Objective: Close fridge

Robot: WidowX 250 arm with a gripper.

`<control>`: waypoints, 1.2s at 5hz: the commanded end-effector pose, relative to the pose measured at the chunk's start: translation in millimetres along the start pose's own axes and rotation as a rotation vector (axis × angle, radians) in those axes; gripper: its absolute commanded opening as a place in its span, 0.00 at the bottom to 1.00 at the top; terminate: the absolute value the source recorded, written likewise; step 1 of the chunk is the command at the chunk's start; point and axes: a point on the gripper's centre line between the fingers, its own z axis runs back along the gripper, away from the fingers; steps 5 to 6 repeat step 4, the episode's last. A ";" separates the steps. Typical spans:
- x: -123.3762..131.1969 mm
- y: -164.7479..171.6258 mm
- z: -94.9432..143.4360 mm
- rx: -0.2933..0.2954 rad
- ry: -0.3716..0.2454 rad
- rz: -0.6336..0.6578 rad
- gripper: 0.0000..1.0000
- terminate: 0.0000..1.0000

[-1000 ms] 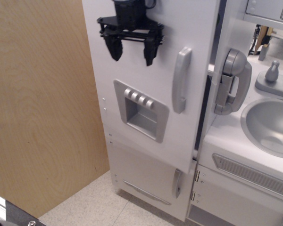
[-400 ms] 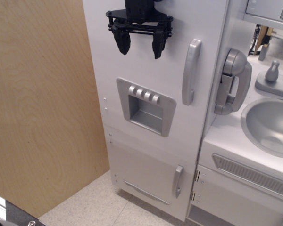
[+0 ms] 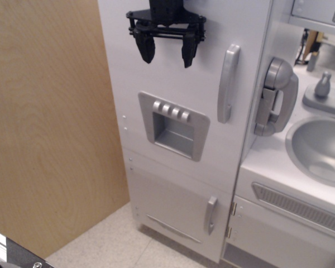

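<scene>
Fridge (image 3: pixel 178 84) door sits flush, grey handle (image 3: pixel 228 84) upright; hand (image 3: pixel 166 54) spread, empty.

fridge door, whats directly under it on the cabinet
Directly below the fridge door sits a smaller white door with a short grey handle. Both are shut, so nothing inside either compartment shows. The gripper hovers open at the upper door.

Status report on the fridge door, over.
Gripper open, empty, at upper door. Fridge door appears flush shut. Nothing in the way.
</scene>
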 end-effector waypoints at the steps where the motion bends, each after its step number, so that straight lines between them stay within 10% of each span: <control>1: -18.5 2.2 31.2 -0.018 -0.078 -0.079 1.00 0.00; 3: -48.3 12.0 33.9 -0.006 -0.046 -0.126 1.00 0.00; 4: -48.3 12.0 33.9 -0.006 -0.046 -0.126 1.00 1.00; 6: -48.3 12.0 33.9 -0.006 -0.046 -0.126 1.00 1.00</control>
